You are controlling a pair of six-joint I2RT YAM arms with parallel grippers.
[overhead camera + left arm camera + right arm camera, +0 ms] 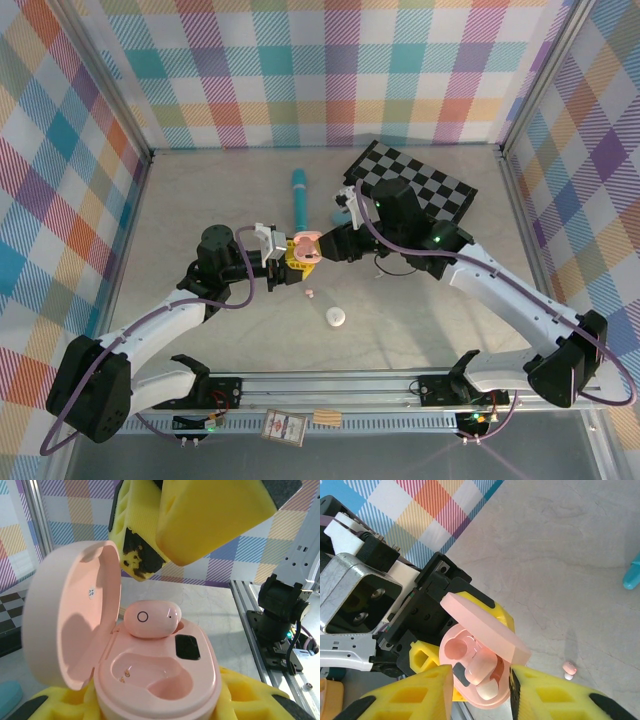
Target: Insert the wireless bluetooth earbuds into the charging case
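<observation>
My left gripper [288, 256] is shut on the pink charging case [200, 677], held above the table with its lid [70, 615] swung open. A pink earbud [151, 618] rests on the far socket and stands proud of the case top. The near socket [150, 672] is empty. My right gripper [481, 685] hovers just over the case. It is open, its yellow fingers [210, 515] either side of the earbud [482, 667] without touching it. Another pink earbud [309, 293] lies on the table below, also in the right wrist view [569, 668].
A white oval case [336, 318] lies near the front. A teal pen [299, 195] lies further back, with a checkerboard [415, 185] to its right and a light blue case [343, 213] by the board's edge. Plaid walls enclose the table.
</observation>
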